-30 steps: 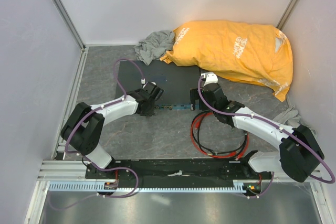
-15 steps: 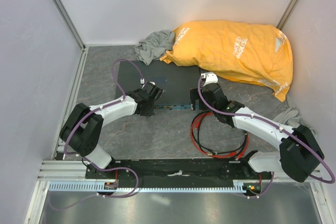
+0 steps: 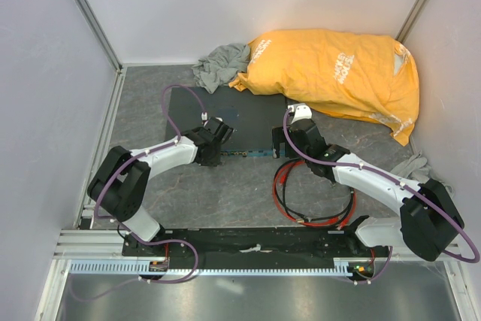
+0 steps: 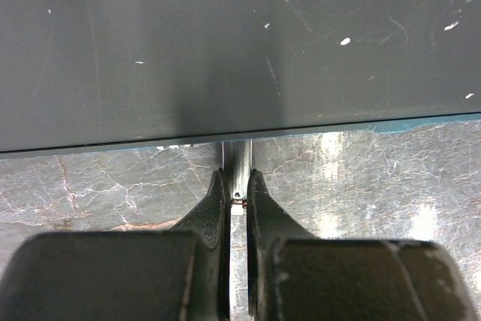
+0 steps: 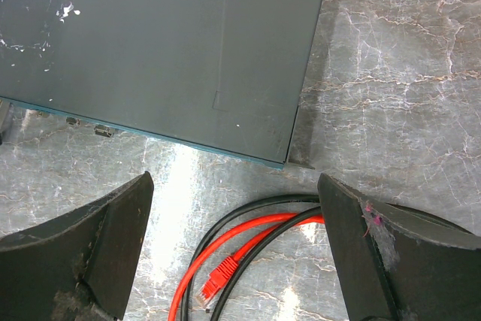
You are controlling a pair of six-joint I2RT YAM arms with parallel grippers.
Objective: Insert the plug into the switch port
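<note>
My right gripper (image 5: 233,184) hangs wide open, holding nothing. The plug (image 5: 218,280) lies loose on the counter (image 5: 391,73) between its fingers, back toward the wrist, on a limp red cable (image 5: 252,240). I judge the plug light, rigid and brittle at the clip, so I'd pinch its flat sides. Ahead of the fingertips is the switch port (image 5: 102,131) edge. My left gripper (image 4: 238,186) is closed, just short of it.

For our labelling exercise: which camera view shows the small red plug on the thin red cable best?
The right wrist view: the small red plug lies close, its shape clear. The top view shows only the thin red cable in a loop, the plug too small to find. The left wrist view shows no red plug.
</note>
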